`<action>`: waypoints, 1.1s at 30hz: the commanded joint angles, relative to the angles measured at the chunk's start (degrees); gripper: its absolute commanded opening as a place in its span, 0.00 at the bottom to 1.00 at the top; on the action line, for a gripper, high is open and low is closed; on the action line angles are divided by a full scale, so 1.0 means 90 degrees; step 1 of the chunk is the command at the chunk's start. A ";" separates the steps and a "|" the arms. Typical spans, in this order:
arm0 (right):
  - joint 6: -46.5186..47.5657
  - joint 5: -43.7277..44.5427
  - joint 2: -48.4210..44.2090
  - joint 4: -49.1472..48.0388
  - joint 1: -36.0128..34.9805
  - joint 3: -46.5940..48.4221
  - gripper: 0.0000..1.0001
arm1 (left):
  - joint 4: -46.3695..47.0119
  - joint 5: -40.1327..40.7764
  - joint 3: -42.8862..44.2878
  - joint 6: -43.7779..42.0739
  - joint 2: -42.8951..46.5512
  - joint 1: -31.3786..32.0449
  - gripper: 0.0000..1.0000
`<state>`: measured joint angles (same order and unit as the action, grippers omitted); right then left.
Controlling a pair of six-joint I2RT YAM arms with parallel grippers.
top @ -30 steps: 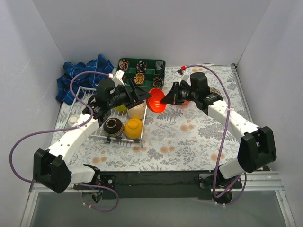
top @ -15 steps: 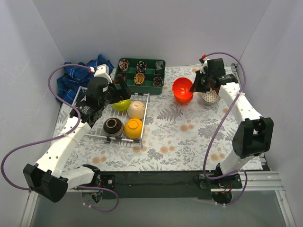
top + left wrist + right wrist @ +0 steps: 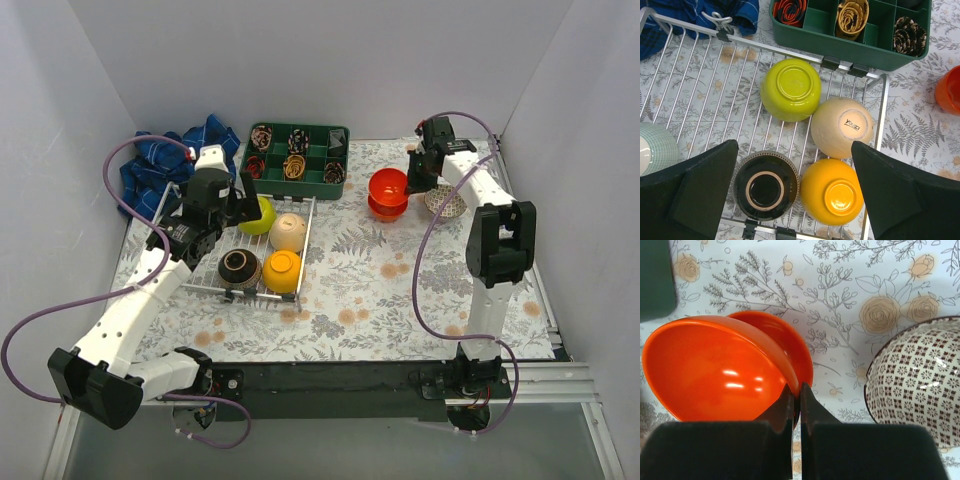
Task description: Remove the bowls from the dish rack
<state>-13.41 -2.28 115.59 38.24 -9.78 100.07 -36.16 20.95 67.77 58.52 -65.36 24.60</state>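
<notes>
The white wire dish rack (image 3: 208, 272) holds a lime green bowl (image 3: 259, 215), a beige bowl (image 3: 287, 232), a dark brown bowl (image 3: 240, 268) and a yellow-orange bowl (image 3: 282, 270), all upside down. The left wrist view shows them too: lime green (image 3: 790, 89), beige (image 3: 841, 127), brown (image 3: 765, 186), yellow-orange (image 3: 831, 191), plus a pale teal-white bowl (image 3: 655, 150) at the rack's left. My left gripper (image 3: 243, 205) hovers open above them. My right gripper (image 3: 796, 387) is shut on the rim of an orange-red bowl (image 3: 715, 370), which rests tilted in a red bowl (image 3: 785, 335).
A green compartment tray (image 3: 345, 132) stands behind the rack, and a blue cloth (image 3: 160, 160) lies at the back left. A brown-patterned bowl (image 3: 920, 380) sits on the floral table just right of the red bowls. White walls close in on three sides.
My right gripper carried the orange-red bowl from the centre to the back right and lowered it into the red bowl. My left gripper drew back over the rack.
</notes>
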 commanded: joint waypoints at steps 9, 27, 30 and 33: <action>-0.0258 0.0039 0.0477 0.0156 -0.0017 0.0395 0.06 | -0.0132 0.0289 -0.0196 -0.0252 0.0222 -0.0009 0.98; 0.0220 0.0498 -0.0586 0.0819 -0.0017 0.0444 0.79 | -0.0337 0.0093 -0.0118 -0.0155 -0.0188 0.0001 0.98; 0.0308 0.0362 -0.1395 0.0810 -0.0036 0.0016 0.84 | -0.0484 0.0230 -0.0049 -0.0135 -0.0344 -0.0009 0.98; 0.0425 -0.0028 -0.2020 0.0771 -0.0104 -0.0415 0.88 | -0.0688 0.0493 -0.0020 -0.0106 -0.0520 -0.0009 0.98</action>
<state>-11.66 0.16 107.00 44.91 -9.91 99.74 -39.09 21.45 66.06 57.43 -68.49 24.60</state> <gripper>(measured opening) 0.860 0.982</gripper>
